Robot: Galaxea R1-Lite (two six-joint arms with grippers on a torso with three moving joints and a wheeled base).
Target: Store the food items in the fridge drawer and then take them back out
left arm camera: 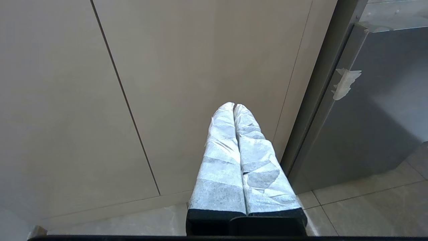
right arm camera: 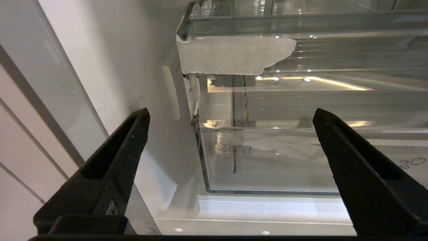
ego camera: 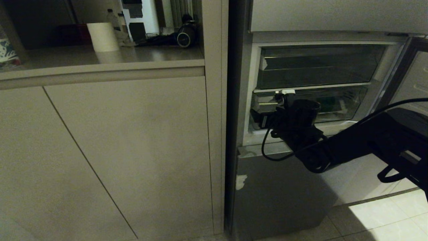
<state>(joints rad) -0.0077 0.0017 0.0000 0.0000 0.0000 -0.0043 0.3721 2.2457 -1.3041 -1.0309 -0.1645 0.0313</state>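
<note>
The head view looks down from high up at the cupboard doors (ego camera: 127,150) and open fridge (ego camera: 317,87). The left wrist view faces those doors low down. The right wrist view sits close before the fridge drawer (right arm camera: 284,160)

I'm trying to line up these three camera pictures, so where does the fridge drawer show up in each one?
Head view: fridge drawer, right of centre, behind the open right gripper.
Left wrist view: not in it.
Right wrist view: upper right, facing the gripper.
Shared landmark: the white torn sticker, also visible in the head view.
</note>
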